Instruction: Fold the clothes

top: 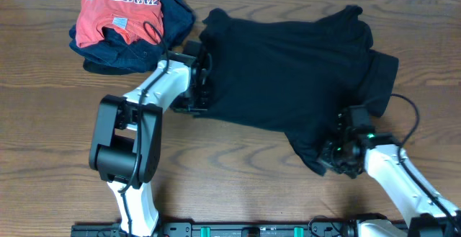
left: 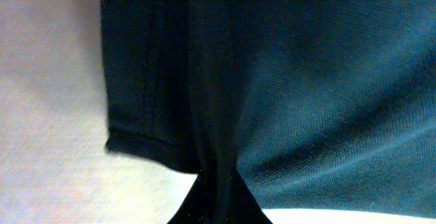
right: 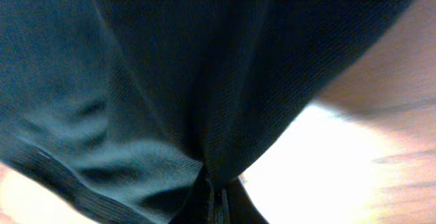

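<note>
Black shirt (top: 288, 64) lies spread over the middle of the counter (top: 43, 122). Left fingers (top: 204, 86) pinch its side edge and right fingers (top: 337, 149) pinch its near hem. Red shirt (top: 119, 6) is heaped on a navy garment (top: 122, 53), just beside the left fingers.

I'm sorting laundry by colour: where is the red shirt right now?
In the overhead view the red shirt lies at the far left of the table, on top of a dark navy garment, just left of the black shirt.
</note>
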